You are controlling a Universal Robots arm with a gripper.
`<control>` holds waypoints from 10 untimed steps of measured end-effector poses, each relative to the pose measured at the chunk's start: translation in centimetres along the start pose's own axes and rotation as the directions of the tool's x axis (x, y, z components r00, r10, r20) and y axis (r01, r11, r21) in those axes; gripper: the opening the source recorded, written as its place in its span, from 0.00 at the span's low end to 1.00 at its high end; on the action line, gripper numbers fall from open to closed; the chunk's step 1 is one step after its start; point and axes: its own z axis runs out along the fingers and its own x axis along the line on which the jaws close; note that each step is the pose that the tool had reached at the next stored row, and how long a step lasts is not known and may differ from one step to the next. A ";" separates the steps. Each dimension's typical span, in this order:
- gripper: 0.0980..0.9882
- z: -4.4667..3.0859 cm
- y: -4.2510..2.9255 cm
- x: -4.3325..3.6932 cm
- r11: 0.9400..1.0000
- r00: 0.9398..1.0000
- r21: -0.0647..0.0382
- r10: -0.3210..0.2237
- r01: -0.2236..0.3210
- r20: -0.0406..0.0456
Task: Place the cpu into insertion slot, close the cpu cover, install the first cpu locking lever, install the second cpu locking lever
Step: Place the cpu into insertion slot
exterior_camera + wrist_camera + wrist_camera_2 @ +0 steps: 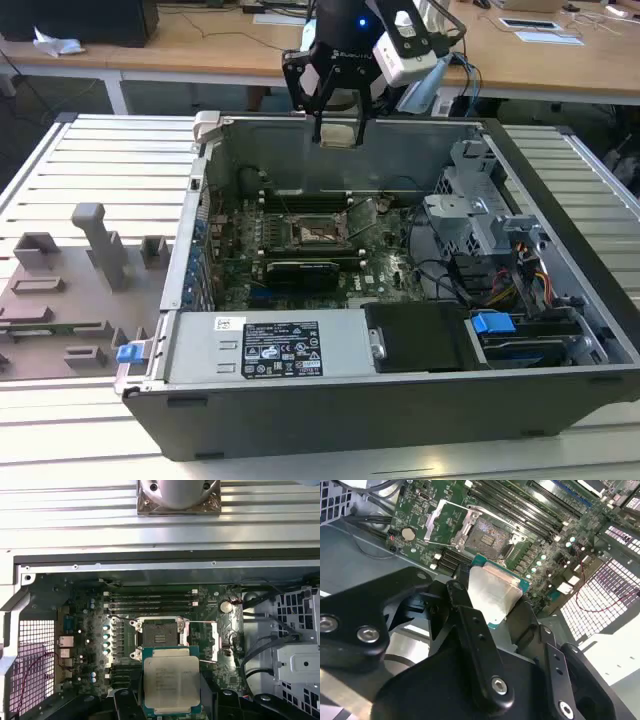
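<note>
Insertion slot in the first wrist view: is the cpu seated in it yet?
No, the insertion slot lies open and empty, while the cpu is plainly apart from it.

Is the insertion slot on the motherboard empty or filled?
Empty: the insertion slot lies bare, and the hand holds the cpu.

the gripper (172,702) clamps the cpu (171,677) by two opposite edges between black fingers (125,702), silver top toward the camera, green rim showing. the chip hangs above the motherboard (85,630), apart from the insertion slot (160,637), whose tan-gold contact field lies bare. the cpu cover (202,641) stands swung open just beside the slot. long memory slots (150,600) run between slot and case wall (150,565). a coin battery (226,606) sits near the board's corner.
</note>
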 end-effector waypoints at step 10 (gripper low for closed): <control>0.50 1.06 -0.09 -0.02 1.000 1.000 0.000 0.000 0.000 0.000</control>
